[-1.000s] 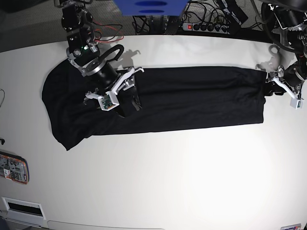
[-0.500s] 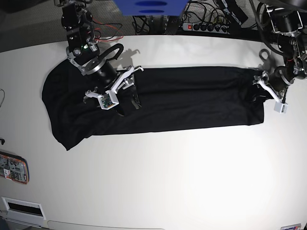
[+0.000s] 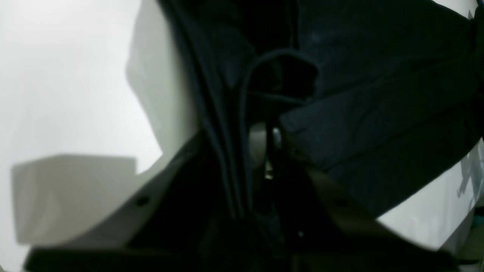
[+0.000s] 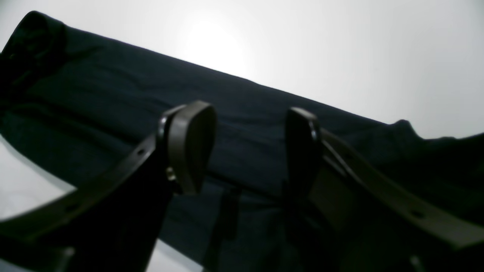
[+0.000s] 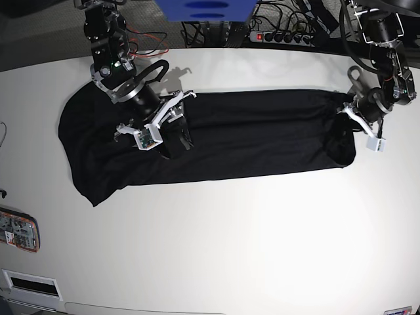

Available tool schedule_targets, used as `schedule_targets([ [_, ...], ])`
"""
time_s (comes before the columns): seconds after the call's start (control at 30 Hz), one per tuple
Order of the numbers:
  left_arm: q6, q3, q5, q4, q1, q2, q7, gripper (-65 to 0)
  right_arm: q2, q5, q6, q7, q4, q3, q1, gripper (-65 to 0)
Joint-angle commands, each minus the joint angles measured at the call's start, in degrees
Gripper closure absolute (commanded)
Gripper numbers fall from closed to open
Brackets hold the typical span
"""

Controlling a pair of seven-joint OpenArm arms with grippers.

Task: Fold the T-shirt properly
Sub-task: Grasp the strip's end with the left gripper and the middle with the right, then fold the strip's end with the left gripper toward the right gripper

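Left wrist view: the left fingers [image 3: 264, 158] are pinched tight on bunched hems of the T-shirt [image 3: 378, 94] over the white bench [image 3: 56, 94].

Right wrist view: the 2 right fingers [image 4: 191, 143] stand apart, empty, above the cloth.

Base view: the T-shirt [image 5: 249, 134] lies stretched in a long band across the bench [image 5: 230, 249], its right end held by the left fingers [image 5: 348, 115].

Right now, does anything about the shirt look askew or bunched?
Yes. The T-shirt lies folded into a long band, but its end by the left gripper is bunched, and the far end near the right gripper flares wider, its edge slanting, not squared.
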Motion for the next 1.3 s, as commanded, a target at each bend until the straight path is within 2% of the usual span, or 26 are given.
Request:
schedule_targets([
  [0.0, 0.95, -1.49, 1.93, 0.06, -0.86, -1.39, 0.51, 0.0, 0.13, 0.47, 0.13, 1.72, 1.11, 0.17, 0.27, -31.8],
  [0.2, 0.95, -3.77, 8.79, -3.28, -3.93, -3.67, 0.6, 0.0, 0.13, 0.47, 0.13, 1.72, 1.11, 0.17, 0.18, -31.8],
  [0.4, 0.95, -9.49, 16.17, -4.07, -7.36, -5.43, 0.86, 0.0, 0.13, 0.47, 0.13, 1.72, 1.11, 0.17, 0.18, -31.8],
  [0.53, 0.95, -9.49, 15.03, -3.8, -8.15, -7.45, 3.23, 0.0, 0.04, 0.47, 0.13, 1.46, 1.11, 0.17, 0.18, -31.8],
  [0.67, 0.95, -9.58, 11.69, 0.5, -7.89, -7.36, 6.66, 0.0, 0.04, 0.47, 0.13, 1.2, 1.11, 0.17, 0.18, -31.7],
  [0.87, 0.95, -9.67, 10.72, 16.59, -6.13, -2.53, 13.26, 0.0, 0.04, 0.47, 0.13, 1.2, 1.11, 0.17, 0.27, -31.7],
  [1.03, 0.95, -9.67, 10.9, 27.85, -6.13, 5.21, 18.44, 0.0, 0.04, 0.47, 0.13, 1.11, 1.11, 0.17, 0.53, -31.7],
  [1.13, 0.95, -9.31, 10.9, 31.27, -6.4, 9.69, 20.9, 0.0, 0.04, 0.47, 0.13, 1.11, 1.11, 0.17, 0.53, -31.7],
  [1.27, 0.95, -7.03, 10.99, 32.24, -7.8, 14.61, 21.34, 0.0, 0.04, 0.47, 0.13, 1.11, 1.02, 0.17, 0.62, -31.7],
])
